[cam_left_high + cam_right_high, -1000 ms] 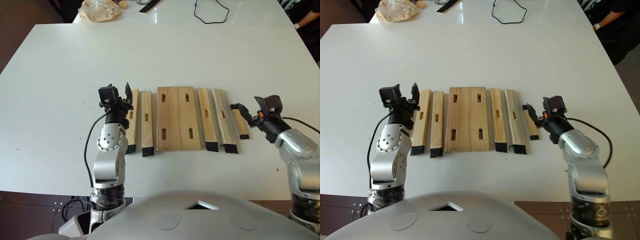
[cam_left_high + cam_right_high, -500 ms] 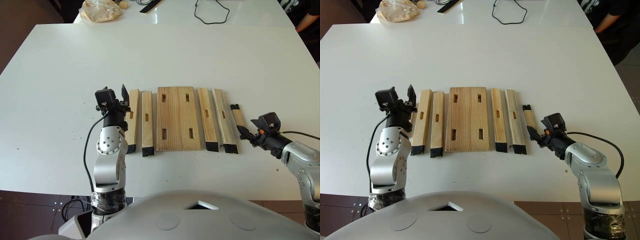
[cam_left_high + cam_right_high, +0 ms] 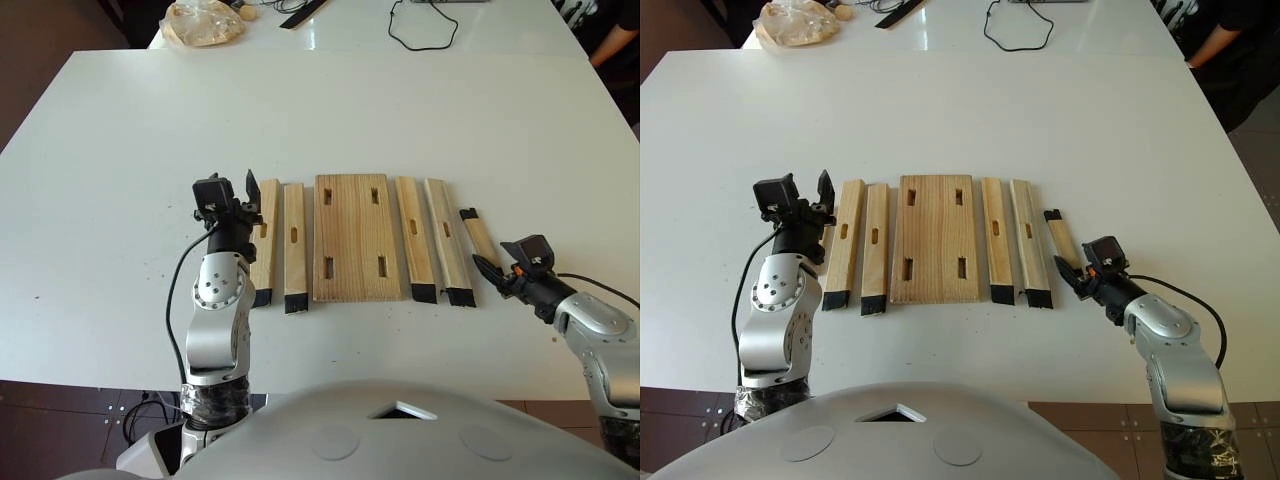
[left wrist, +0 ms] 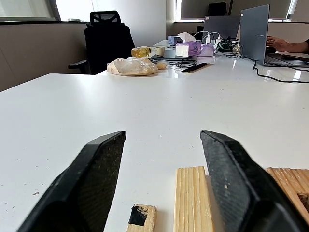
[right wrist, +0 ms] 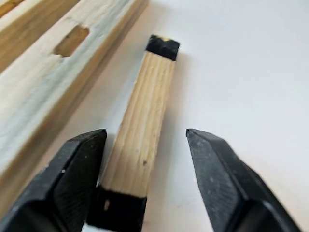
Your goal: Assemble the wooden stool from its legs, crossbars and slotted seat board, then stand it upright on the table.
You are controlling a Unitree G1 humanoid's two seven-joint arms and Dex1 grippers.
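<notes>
Fingers [image 5: 79,169] released on both grippers.
The right gripper [image 3: 487,270] flanks the near end of the short crossbar [image 3: 474,232]; the left gripper [image 3: 247,190] hovers by the leftmost leg [image 3: 264,245].

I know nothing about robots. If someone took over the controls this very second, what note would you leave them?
Left gripper: open and empty, over the far ends of the left crossbar and the outermost left leg.
Right gripper: open, fingers either side of the near end of the right crossbar, not closed on it.
Parts: all flat in a row on the table, with the seat board in the middle, two legs on each side and a short crossbar at each end.
Done: nothing joined.
Left: fit legs and crossbars into the seat board, then stand the stool upright.
</notes>
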